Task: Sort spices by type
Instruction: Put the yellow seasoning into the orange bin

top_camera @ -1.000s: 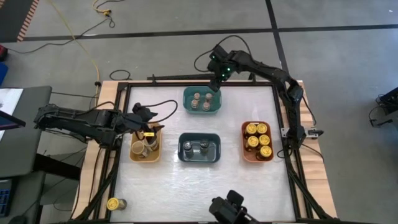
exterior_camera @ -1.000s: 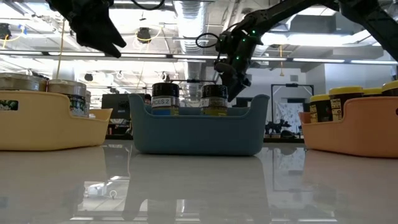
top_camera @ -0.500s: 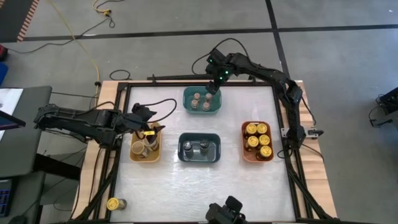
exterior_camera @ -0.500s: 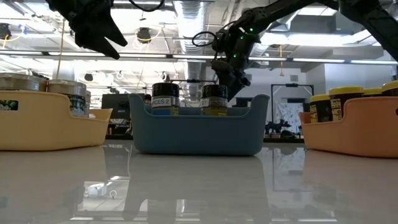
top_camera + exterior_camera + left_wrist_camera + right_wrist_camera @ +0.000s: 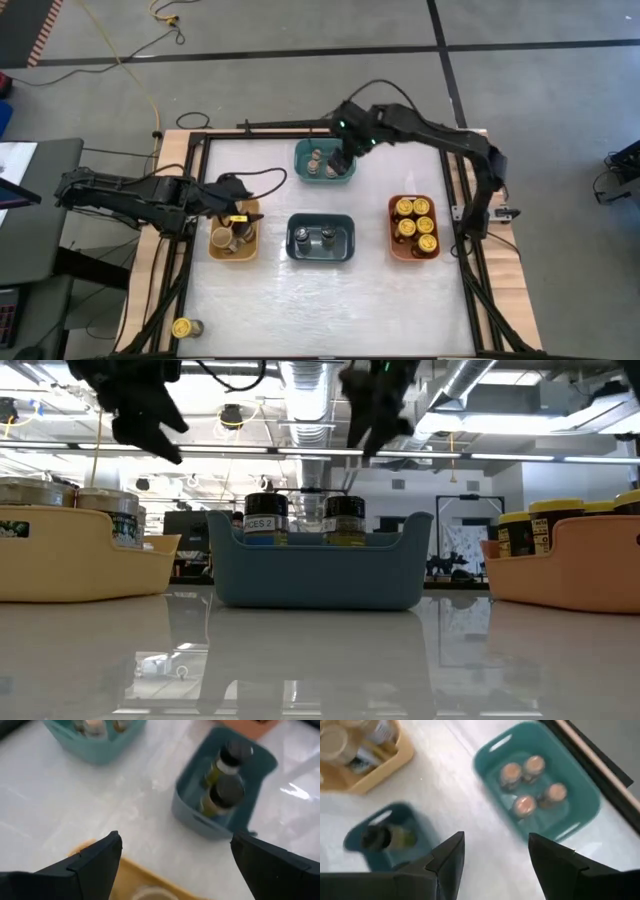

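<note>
On the worktop, 4 bins hold sorted spices; 1 yellow-lidded jar lies on its side at the near-left corner, well in front and outboard of the left pincer. That pincer, empty and spread wide over the yellow bin, is farther away. The right pincer, half-parted and empty, hovers over the teal bin, well apart.

Both arms are showing as matte black jointed links trailing thin black cables, the right arm glowing with a small green light, the left arm wearing perhaps a yellow label.
</note>
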Tool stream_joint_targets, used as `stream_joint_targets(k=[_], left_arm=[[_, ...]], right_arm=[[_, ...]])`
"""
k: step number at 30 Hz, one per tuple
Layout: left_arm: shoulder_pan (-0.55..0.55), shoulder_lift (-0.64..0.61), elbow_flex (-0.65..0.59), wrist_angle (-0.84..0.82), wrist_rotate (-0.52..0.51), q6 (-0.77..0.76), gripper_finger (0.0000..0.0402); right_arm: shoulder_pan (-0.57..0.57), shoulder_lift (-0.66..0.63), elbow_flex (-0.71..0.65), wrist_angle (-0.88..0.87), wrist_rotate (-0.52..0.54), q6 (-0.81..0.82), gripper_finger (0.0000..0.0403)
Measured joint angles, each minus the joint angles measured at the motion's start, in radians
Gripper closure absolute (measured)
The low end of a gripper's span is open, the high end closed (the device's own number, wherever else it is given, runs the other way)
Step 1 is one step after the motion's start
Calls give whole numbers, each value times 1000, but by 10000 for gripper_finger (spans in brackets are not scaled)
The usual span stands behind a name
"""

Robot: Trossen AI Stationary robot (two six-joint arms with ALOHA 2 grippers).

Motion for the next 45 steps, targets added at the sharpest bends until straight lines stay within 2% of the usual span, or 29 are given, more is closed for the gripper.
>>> stream_joint_targets(k=[2,6,12,15,19,23,32,38,41,45], left_arm=[[-1,0,0,-27,36,-20,42],[-25,0,0,-81,50,-46,42],[-78,6,1,-87,49,-77,42],[-113,33,2,-91,55,-100,43],[-174,122,68,-179,59,-157,43],[-252,247,198,-294,57,-192,43],[-481,507,511,-521,58,-205,43],[-622,633,650,-572,116,-44,43],[-668,672,682,-575,116,-86,43],[-729,694,686,-581,114,-212,43]], right_arm=[[78,-37,-44,3,64,52,159],[247,-117,-209,22,256,210,159],[506,-240,-474,133,313,555,159],[640,-284,-577,173,381,736,159],[783,-308,-653,170,473,964,159],[880,-303,-671,147,507,1100,159],[963,-302,-671,83,540,1110,159],[990,-302,-671,43,540,1077,159],[990,-302,-671,38,540,1047,159],[975,-302,-671,38,547,983,159]])
